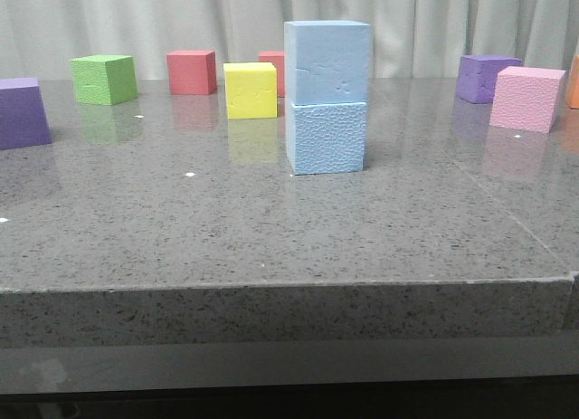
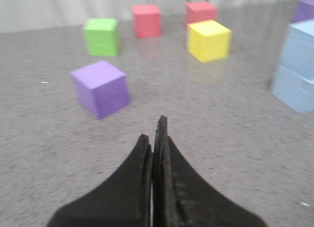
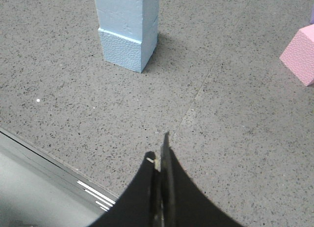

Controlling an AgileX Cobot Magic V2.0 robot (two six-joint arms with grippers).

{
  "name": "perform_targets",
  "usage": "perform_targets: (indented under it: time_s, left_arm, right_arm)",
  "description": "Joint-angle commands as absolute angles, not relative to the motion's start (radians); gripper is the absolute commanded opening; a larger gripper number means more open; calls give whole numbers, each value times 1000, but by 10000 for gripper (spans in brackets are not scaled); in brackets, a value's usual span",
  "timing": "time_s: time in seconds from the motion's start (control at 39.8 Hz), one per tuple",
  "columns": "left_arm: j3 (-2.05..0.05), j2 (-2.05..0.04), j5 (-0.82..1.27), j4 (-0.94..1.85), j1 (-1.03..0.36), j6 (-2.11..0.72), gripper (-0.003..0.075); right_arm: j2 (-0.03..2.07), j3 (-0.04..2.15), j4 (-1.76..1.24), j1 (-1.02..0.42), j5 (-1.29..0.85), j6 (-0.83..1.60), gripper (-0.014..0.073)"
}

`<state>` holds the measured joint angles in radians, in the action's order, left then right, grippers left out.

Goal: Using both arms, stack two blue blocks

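1. Stack at centre of the front view: smooth blue block (image 1: 327, 61) sits directly on pebbled blue block (image 1: 326, 137), edges near flush, the top one set very slightly to the right. Both upright on the grey speckled table (image 1: 271, 238).
2. No arm shows in the front view; nothing touches the stack.
3. Left gripper (image 2: 156, 138): low centre of the left wrist view, dark fingers pressed together, nothing between them. The stack shows at the right edge of that view, well apart from the fingers.
4. Right gripper (image 3: 161, 158): low centre of the right wrist view, fingers together, nothing held. The stack stands at top centre-left of that view, well apart from the tips; pebbled face of the lower block plain to see.
5. Other cubes, front view: purple cube (image 1: 20, 111) at far left edge; green cube (image 1: 104, 79) upper left; red cube (image 1: 192, 71) right of it; yellow cube (image 1: 251, 90) just left of the stack, set further back.
6. Second red cube (image 1: 271, 71) partly hidden behind the yellow cube and the stack.
7. Right side, front view: second purple cube (image 1: 487, 78) upper right, pink cube (image 1: 527, 98) just in front of it, overlapping its lower right corner. An orange sliver at the right edge; cannot tell its shape.
8. Pale curtain (image 1: 181, 21) along the back of the table.
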<state>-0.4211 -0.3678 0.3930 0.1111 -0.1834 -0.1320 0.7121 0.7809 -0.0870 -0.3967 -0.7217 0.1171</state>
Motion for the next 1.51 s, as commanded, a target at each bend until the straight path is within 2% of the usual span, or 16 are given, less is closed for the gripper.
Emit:
perform_targets:
  time_s: [0.0, 0.25, 0.45, 1.0, 1.16, 1.48]
  left_arm:
    - [-340, -272, 217, 126, -119, -132, -19]
    - [-95, -83, 40, 126, -48, -132, -19]
    - [8, 30, -40, 142, -42, -132, -19]
    - [5, 23, -16, 151, -42, -120, -19]
    - [5, 23, -16, 14, -42, 20, -19]
    - [5, 23, -16, 11, -42, 25, -19]
  right_arm:
    - [717, 806, -89, -389, -652, 126, -67]
    - [717, 806, -89, -389, -652, 126, -67]
    - [717, 806, -89, -389, -652, 126, -67]
    - [717, 806, -89, -389, -652, 126, -67]
    - [717, 806, -89, -389, -652, 126, -67]
    - [717, 806, -89, -389, -652, 126, -67]
